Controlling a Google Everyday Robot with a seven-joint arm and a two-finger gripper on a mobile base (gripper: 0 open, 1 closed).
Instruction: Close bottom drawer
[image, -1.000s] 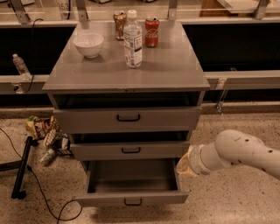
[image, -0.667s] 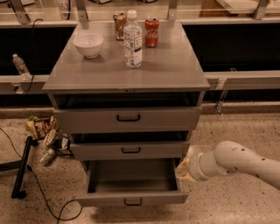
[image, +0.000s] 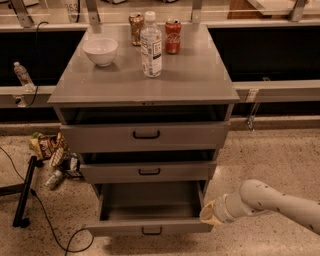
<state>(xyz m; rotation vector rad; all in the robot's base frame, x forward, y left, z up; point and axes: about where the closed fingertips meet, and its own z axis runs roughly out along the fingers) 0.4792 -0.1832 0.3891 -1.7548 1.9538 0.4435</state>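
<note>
The grey metal cabinet (image: 145, 90) has three drawers. The bottom drawer (image: 150, 227) is pulled far out; its shallow grey front with a small black handle (image: 151, 231) faces me and its inside looks empty. The middle drawer (image: 148, 171) and the top drawer (image: 145, 135) stand slightly out. My white arm comes in from the lower right. My gripper (image: 210, 214) is at the right front corner of the bottom drawer, close to or touching its front edge.
On the cabinet top stand a white bowl (image: 100, 51), a water bottle (image: 151, 45) and two cans (image: 172, 36). Snack bags and a bottle lie on the floor at the left (image: 52, 152). A black stand leg and cable (image: 24, 192) lie at the lower left.
My arm has dropped lower and the gripper has moved well down along the right front corner of the bottom drawer. The drawer stays pulled out.
</note>
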